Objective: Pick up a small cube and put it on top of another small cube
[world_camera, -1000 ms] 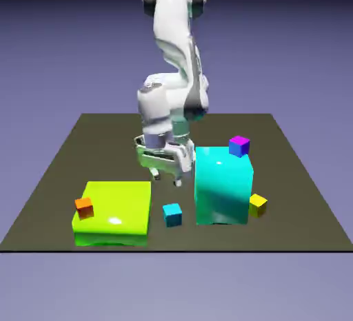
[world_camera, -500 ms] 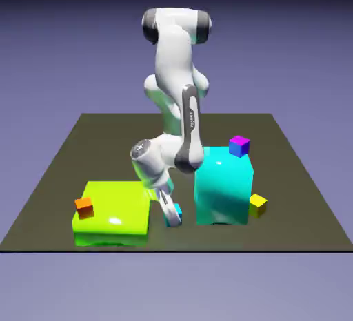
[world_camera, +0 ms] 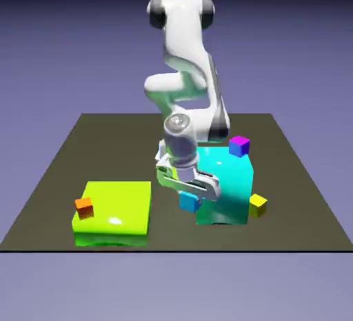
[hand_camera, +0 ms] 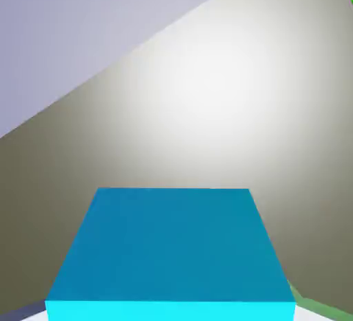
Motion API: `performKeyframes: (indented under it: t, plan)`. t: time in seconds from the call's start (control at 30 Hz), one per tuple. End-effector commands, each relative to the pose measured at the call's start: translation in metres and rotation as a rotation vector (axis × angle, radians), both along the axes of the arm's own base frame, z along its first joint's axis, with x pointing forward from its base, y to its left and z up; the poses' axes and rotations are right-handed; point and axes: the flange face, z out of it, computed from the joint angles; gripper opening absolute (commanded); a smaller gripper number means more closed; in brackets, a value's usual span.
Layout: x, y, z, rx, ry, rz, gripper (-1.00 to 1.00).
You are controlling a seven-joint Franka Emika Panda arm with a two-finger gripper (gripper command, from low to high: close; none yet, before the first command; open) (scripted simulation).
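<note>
Between clamped fingers (world_camera: 189, 201), small cube (hand_camera: 171, 254) fills hand view, fingertips hidden.

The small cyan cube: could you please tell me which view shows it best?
The hand view: the small cyan cube fills the lower frame, large and unobstructed. The exterior view shows it tiny, gripped by the claw above the table.

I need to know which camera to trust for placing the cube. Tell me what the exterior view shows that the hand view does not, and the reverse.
Only the exterior view shows the gripper's body, the arm, the orange cube, purple cube, yellow cube and big cyan block. Only the hand view shows the small cube large, filling its lower part. Both show that cube, the dark table and the green block, a mere sliver in the hand view.
</note>
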Motion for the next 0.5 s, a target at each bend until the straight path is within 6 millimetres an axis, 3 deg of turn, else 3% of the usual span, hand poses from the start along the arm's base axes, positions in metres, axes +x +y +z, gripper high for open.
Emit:
performKeyframes:
  t: [0.0,0.17,0.4,0.43,0.47]
  plan:
    - [0.003,0.013,0.008,-0.018,-0.015,0.099,-1.0]
    - [0.01,0.086,0.045,-0.114,-0.073,0.593,-1.0]
    - [-0.034,0.233,0.075,-0.274,-0.067,1.377,-1.0]
    - [-0.043,0.246,0.074,-0.285,-0.056,1.448,-1.0]
    - [-0.05,0.246,0.061,-0.258,-0.022,1.436,-1.0]
